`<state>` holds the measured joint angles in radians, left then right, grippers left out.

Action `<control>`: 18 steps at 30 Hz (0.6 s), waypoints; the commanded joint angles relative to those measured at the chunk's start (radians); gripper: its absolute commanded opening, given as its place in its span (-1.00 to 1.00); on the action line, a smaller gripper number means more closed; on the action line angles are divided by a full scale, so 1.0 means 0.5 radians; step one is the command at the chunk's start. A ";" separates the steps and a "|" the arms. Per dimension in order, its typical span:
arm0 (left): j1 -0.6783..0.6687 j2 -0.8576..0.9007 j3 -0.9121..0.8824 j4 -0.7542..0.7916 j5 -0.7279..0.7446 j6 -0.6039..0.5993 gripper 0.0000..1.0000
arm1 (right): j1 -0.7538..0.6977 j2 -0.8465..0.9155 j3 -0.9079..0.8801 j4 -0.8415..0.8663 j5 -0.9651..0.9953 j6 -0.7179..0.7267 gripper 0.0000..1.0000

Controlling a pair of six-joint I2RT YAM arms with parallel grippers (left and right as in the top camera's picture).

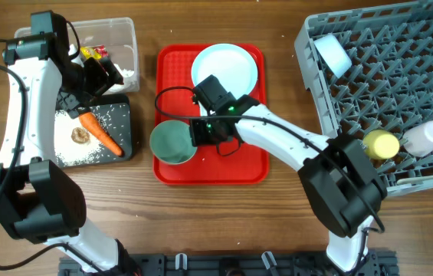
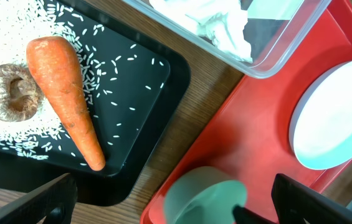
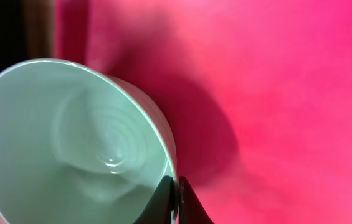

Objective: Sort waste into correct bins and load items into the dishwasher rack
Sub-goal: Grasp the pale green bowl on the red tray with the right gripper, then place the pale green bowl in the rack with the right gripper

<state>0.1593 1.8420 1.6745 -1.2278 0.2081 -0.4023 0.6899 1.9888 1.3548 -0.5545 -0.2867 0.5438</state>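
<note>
Overhead: looked down on a brown wooden surface point(image 1: 170, 222) that filled the frame. Found a red tray point(image 1: 224, 172) at centre, with a plate point(image 1: 227, 65) at its far end and a bowl point(image 1: 172, 142) at its near left corner. Caught the right tool point(image 1: 198, 132) at the bowl's right rim. Noted a rack point(image 1: 312, 84) on the right, holding a yellow cup point(image 1: 381, 144). Noted a tub point(image 1: 128, 34) and a black tray point(image 1: 120, 111) on the left, end to end with a narrow gap between them, with the left tool point(image 1: 97, 77) above the gap.

Left wrist: showed the left tool released, fingers spread wide, over the strip of surface between black tray and red tray. Showed a carrot point(image 2: 63, 93), a lump point(image 2: 10, 93) and rice point(image 2: 1, 25) on the black tray, tissue point(image 2: 219, 25) in the tub, and the bowl between the fingers, apart from both.

Right wrist: showed the right tool clenched on the bowl's rim, one finger inside and one outside, with the red tray behind.
</note>
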 commanded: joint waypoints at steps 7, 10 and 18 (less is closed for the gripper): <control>0.004 -0.018 -0.002 0.002 0.023 0.010 1.00 | -0.438 -0.743 0.068 -0.528 1.714 -0.443 -0.91; 0.004 -0.018 -0.002 0.002 0.023 0.010 1.00 | -0.536 -0.780 0.067 -0.552 2.507 -0.496 -0.92; 0.004 -0.018 -0.002 0.002 0.023 0.010 1.00 | -1.123 -0.776 0.066 -0.311 2.916 -1.045 -0.91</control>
<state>0.1593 1.8420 1.6745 -1.2278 0.2081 -0.4023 0.2031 1.6165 1.3659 -0.7216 1.1130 0.1200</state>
